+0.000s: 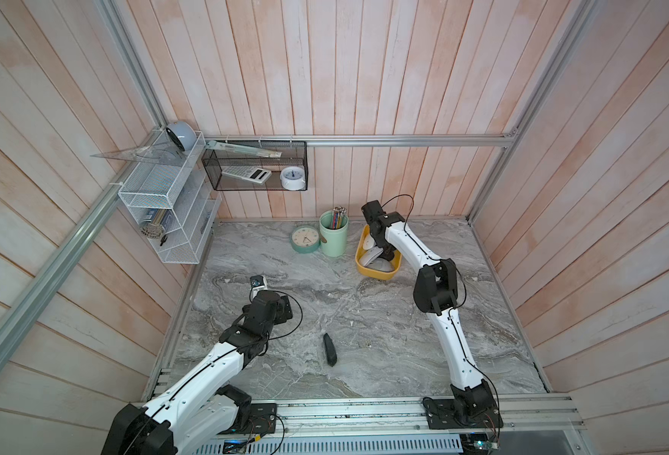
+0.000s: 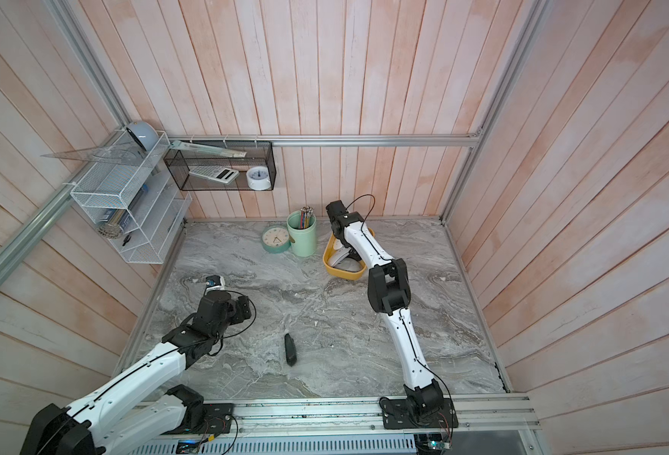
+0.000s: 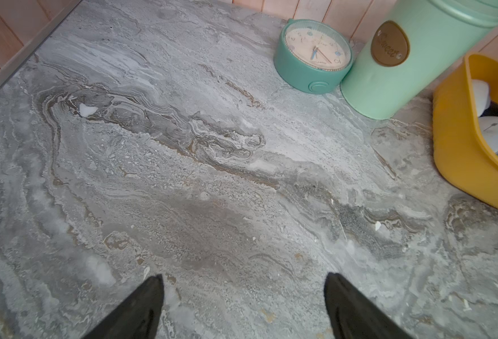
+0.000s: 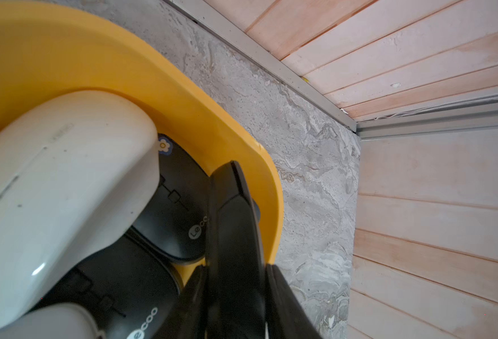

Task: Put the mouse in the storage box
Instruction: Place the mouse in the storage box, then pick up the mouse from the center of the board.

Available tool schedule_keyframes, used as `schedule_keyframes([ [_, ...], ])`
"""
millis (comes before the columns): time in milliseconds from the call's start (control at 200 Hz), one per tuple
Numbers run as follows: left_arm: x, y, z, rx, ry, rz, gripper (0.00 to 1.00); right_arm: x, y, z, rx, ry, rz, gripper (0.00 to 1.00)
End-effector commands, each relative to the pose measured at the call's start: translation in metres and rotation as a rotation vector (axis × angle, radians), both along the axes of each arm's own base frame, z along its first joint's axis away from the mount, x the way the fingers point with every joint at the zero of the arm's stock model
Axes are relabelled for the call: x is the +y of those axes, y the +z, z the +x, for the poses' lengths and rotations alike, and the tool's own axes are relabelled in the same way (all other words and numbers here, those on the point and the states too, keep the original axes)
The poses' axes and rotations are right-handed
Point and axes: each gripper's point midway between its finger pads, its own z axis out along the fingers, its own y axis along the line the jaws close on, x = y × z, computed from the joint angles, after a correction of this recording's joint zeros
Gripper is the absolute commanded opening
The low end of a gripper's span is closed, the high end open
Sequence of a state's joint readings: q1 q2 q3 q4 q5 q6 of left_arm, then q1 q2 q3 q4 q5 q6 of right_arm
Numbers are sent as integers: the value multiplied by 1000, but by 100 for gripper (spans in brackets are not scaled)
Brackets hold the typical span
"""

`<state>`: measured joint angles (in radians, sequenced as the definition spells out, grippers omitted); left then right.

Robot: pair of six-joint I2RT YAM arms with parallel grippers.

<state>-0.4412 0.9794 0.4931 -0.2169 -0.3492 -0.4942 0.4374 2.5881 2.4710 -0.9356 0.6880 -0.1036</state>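
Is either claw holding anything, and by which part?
The right claw clamps a black mouse edge-on, by its flat faces at one end, over the storage box. The left claw is open and empty.

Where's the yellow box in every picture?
Top view: the yellow box at the back of the table, under the right arm.
Top view: yellow box, same spot.
Left wrist view: cut off by the picture's edge, beside the green cup.
Right wrist view: close up, mice inside.
Shared landmark: the green cup, absent only from the right wrist view.
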Motion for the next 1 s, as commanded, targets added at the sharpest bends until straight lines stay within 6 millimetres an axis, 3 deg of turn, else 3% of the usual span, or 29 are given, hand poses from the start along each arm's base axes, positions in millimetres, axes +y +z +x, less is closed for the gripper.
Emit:
schedule_keyframes([
  [0, 2, 17, 6, -53, 22, -8, 92, 8, 1, 3, -13, 25, -75, 28],
  [155, 5, 18, 6, -62, 35, -5, 92, 20, 0, -3, -3, 39, -51, 48],
  [255, 4, 17, 7, -60, 34, -3, 92, 23, 10, -7, -12, 33, -24, 57],
  [515, 6, 24, 4, -80, 36, -12, 92, 27, 68, -34, -38, 2, 152, 67],
  [700, 2, 24, 5, -67, 21, -23, 92, 18, 99, -85, -21, -38, 205, 69],
  [995, 2, 33, 1, -95, 15, -49, 93, 43, 101, -207, -9, 46, 330, 71],
])
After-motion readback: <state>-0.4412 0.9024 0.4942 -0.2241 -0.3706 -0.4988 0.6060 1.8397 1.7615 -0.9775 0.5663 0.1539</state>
